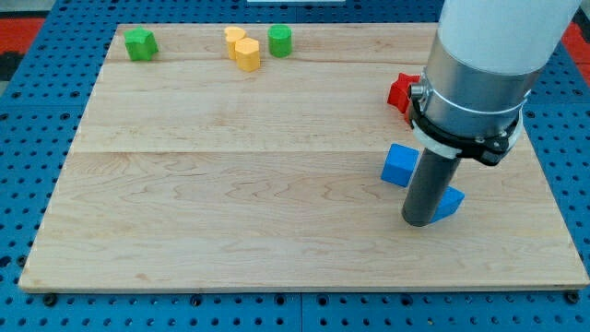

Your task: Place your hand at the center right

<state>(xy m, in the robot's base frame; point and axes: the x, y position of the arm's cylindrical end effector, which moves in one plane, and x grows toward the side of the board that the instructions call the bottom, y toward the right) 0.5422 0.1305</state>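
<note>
My tip (422,221) rests on the wooden board (230,184) at the view's lower right. A blue cube (400,165) lies just up and left of the tip. A second blue block (451,203) sits against the rod's right side, partly hidden by it. A red block (401,92) lies higher up at the right, partly hidden behind the arm's grey and white body (479,65).
At the view's top left stands a green block (141,43). Two yellow blocks (243,48) sit together at the top middle, with a green cylinder (280,41) just to their right. Blue pegboard (28,138) surrounds the board.
</note>
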